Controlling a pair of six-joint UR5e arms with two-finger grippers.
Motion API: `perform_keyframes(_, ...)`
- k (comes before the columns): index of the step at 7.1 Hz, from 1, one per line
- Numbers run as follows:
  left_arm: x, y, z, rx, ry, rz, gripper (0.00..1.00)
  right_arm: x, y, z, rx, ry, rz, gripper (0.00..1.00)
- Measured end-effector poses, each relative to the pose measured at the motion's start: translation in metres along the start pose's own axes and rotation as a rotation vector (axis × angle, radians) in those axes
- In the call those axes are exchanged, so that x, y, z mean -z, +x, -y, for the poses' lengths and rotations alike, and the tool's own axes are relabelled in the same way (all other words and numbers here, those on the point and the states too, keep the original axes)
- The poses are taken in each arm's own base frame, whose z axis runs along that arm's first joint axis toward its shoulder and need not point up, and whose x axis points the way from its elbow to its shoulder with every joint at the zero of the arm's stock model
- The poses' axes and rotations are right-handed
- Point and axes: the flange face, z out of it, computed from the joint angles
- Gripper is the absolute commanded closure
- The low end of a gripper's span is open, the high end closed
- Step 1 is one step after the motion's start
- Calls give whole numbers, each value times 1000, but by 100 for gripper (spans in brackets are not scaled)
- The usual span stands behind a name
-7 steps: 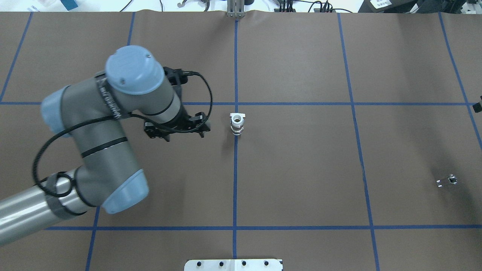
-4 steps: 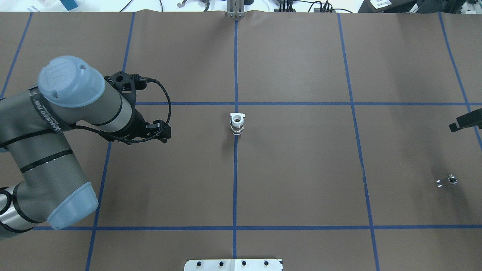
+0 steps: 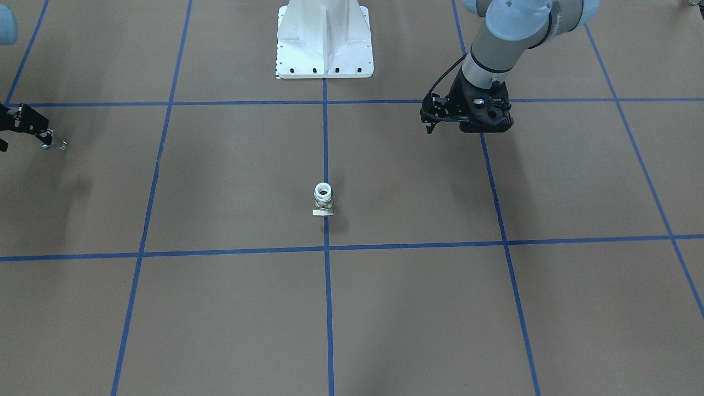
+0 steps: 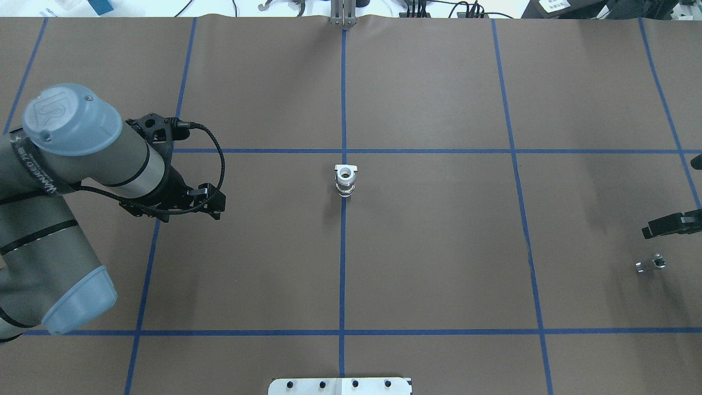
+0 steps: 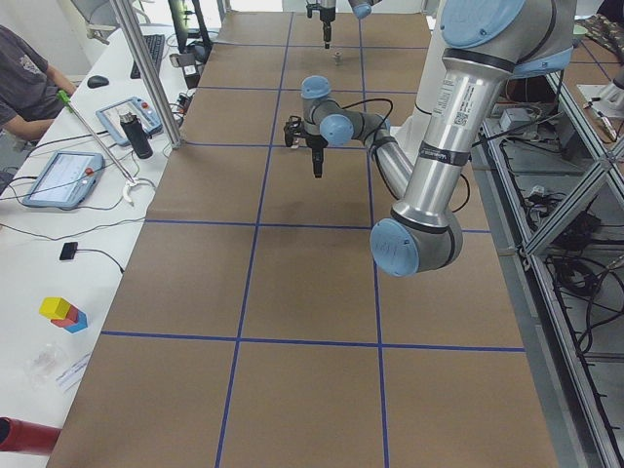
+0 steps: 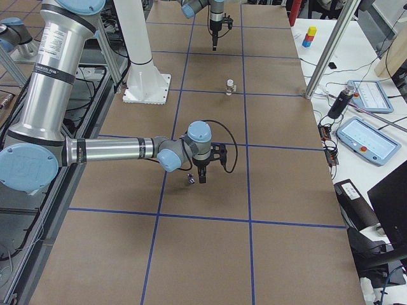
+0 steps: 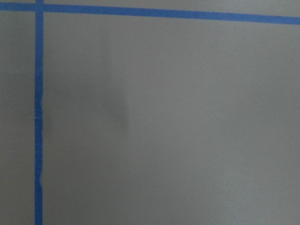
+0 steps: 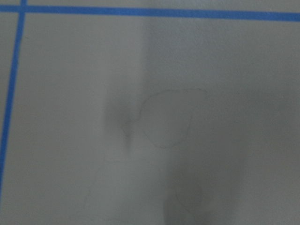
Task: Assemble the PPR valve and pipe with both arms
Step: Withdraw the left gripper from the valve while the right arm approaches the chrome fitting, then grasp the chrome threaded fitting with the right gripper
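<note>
The PPR valve (image 4: pixel 345 181) stands upright on the centre blue line, white ring up and tab handle at its base; it also shows in the front view (image 3: pixel 324 199). The chrome pipe (image 4: pixel 651 264) lies far right in the top view, far left in the front view (image 3: pixel 56 146). My left gripper (image 4: pixel 186 211) hangs well to the left of the valve and points down. My right gripper (image 4: pixel 666 226) reaches in at the right edge, just beyond the pipe and apart from it (image 6: pixel 202 175). Both are open. Both wrist views show only brown paper and blue tape lines.
The white bolted pedestal (image 3: pixel 324 38) stands at the robot's side of the table. Blue tape lines (image 4: pixel 343 274) grid the brown table. Operators' desks with tablets (image 6: pixel 365 136) and an aluminium post (image 5: pixel 146 78) run along the far side.
My left gripper has moved left, away from the valve. My right gripper has come in from the right edge and moved toward the pipe. The valve and pipe have not moved.
</note>
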Motion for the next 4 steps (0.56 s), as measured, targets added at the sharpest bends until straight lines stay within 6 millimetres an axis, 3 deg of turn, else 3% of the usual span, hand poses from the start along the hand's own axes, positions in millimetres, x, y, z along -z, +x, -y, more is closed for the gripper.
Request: perform_keyframes(4, -6, -6, 4, 25, -4, 21, 1, -24, -14, -18, -85, -51, -31, 8)
